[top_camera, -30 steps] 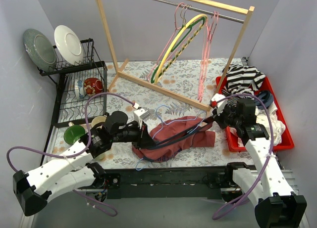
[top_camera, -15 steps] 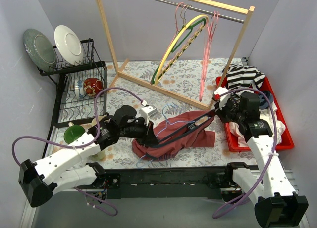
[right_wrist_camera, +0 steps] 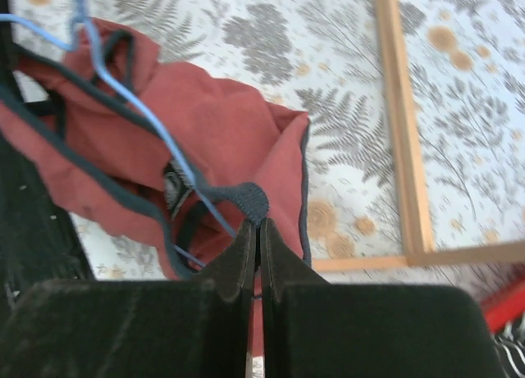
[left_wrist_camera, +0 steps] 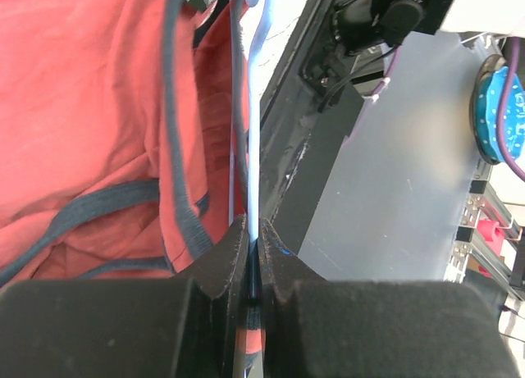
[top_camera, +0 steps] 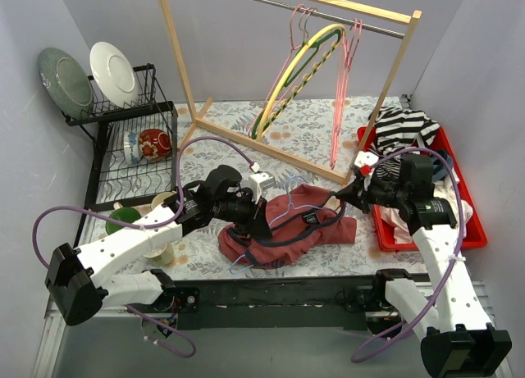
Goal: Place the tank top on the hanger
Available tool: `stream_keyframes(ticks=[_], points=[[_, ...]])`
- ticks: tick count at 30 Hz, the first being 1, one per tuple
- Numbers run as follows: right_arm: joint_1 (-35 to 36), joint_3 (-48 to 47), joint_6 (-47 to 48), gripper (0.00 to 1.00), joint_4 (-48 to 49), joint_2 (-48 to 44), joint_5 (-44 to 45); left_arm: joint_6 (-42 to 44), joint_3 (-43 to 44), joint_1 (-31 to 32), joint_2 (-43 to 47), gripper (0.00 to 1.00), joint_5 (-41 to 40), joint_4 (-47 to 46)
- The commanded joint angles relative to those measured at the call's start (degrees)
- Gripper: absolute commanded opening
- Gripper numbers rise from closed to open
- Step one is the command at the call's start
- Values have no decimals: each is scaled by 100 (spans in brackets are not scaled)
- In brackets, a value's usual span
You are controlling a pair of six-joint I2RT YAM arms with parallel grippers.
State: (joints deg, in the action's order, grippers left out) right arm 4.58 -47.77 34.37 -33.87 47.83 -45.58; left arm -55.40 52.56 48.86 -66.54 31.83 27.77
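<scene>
The rust-red tank top (top_camera: 289, 229) lies bunched on the floral table between the arms. My left gripper (top_camera: 261, 228) is shut on the light-blue wire hanger (top_camera: 294, 191) at the shirt's left edge; the hook stands up over the shirt. In the left wrist view the jaws (left_wrist_camera: 253, 234) pinch the blue wire (left_wrist_camera: 251, 107) beside the red cloth (left_wrist_camera: 90, 107). My right gripper (top_camera: 343, 199) is shut on the shirt's navy trim (right_wrist_camera: 250, 201) and holds it off the table. In the right wrist view the wire (right_wrist_camera: 139, 107) crosses the shirt (right_wrist_camera: 221, 124) ahead of the gripper (right_wrist_camera: 256, 226).
A wooden rack (top_camera: 287, 148) at the back carries pink hangers (top_camera: 344, 83) and green and yellow hangers (top_camera: 303, 66). A red bin (top_camera: 459, 230) with a striped garment (top_camera: 404, 128) stands at the right. A dish rack (top_camera: 123, 140) with plates and a green cup (top_camera: 123, 220) stand at the left.
My left gripper has moved right with the hanger, whose hook has risen over the shirt. The strap in my right gripper has gone slack and the shirt has bunched up.
</scene>
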Motion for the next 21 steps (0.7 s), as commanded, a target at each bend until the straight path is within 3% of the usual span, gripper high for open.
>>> stream_keyframes(ticks=[1,4,5,8,11,14,21], points=[[96,-382,1040,3,-1239,94,-1382,-15,255,-8,194,0,184,-394],[140,-584,1834,21,-2034,173,-1209,-59,203,1,378,0,16,-509],[131,-645,1941,33,-2175,165,-1068,-68,203,1,431,0,16,-527],[131,-742,1671,57,-2002,-19,-190,-85,124,1,659,0,7,-483],[122,-962,1599,71,-1948,-239,128,-33,123,1,809,0,85,-273],[122,-1234,1739,72,-2088,-222,-99,81,150,1,880,0,279,-105],[157,-1735,3365,74,-3590,384,-1617,257,466,18,626,0,1245,184]])
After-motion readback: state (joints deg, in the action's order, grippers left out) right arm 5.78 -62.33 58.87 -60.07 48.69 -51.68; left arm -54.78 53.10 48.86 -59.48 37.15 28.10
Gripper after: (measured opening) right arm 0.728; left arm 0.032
